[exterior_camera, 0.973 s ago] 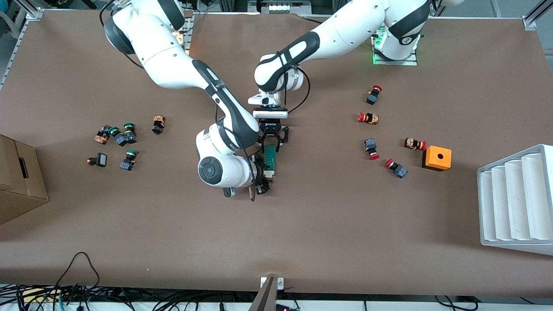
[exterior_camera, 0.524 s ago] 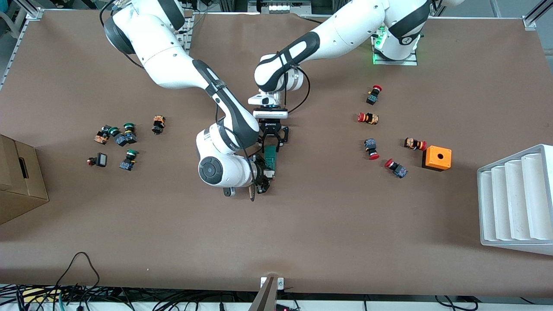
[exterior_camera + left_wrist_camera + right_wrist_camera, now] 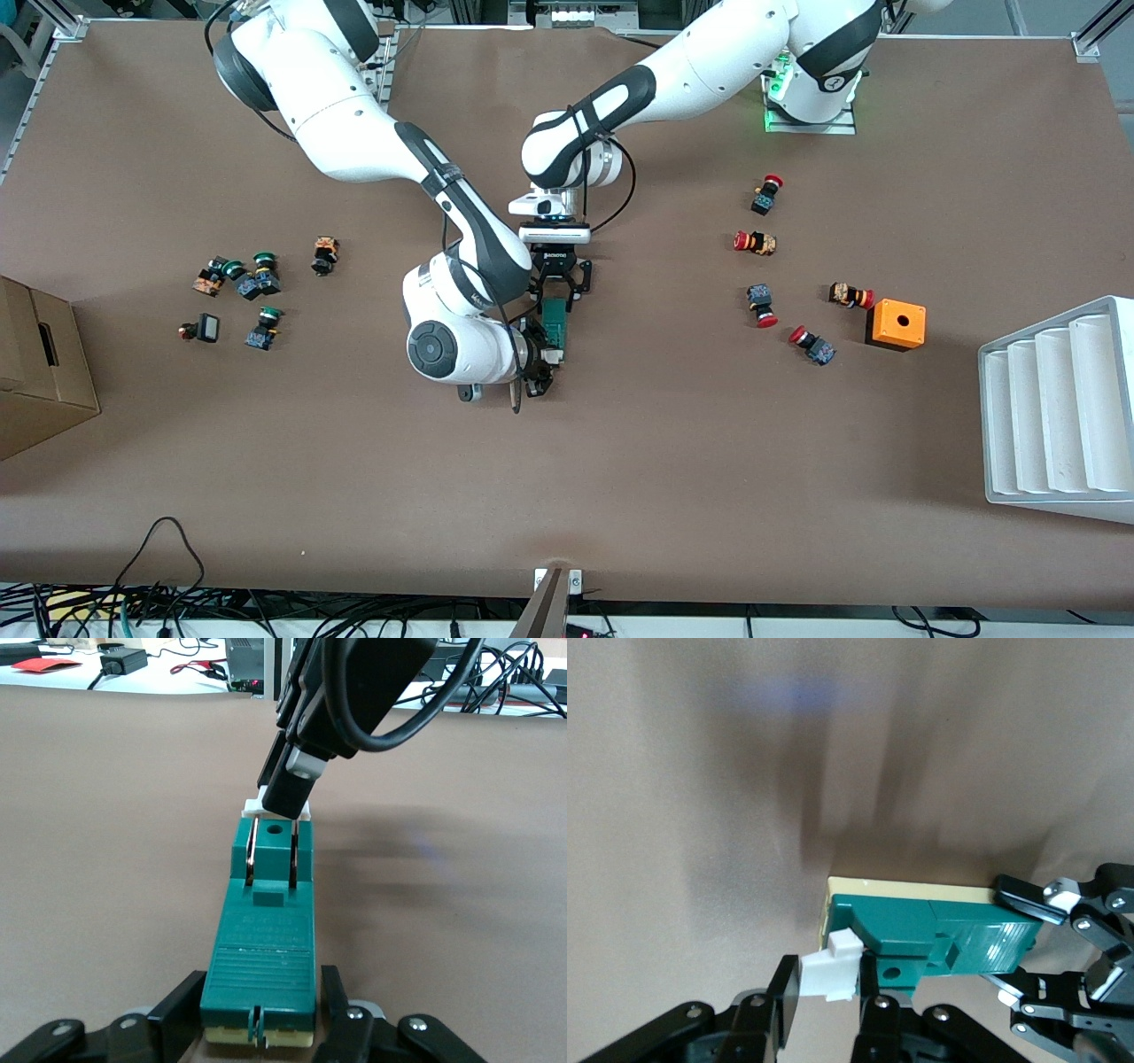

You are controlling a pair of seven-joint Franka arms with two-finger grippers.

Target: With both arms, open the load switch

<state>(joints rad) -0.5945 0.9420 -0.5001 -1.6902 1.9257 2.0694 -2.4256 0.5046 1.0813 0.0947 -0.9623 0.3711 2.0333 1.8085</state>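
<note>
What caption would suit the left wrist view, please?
Left gripper clamps the green load switch while the right gripper takes its white tab.

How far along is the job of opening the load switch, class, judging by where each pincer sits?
Done: the left pincer clamps one end of the green load switch, steadying it at mid-table. In hand: the right pincer has its fingers on either side of the white tab at the other end. Left: pulling the tab open; it looks seated.

Orange box (image 3: 896, 324) (hole on top), red-capped buttons (image 3: 761, 304) beside it; white rack (image 3: 1059, 408), cardboard box (image 3: 40, 377)
</note>
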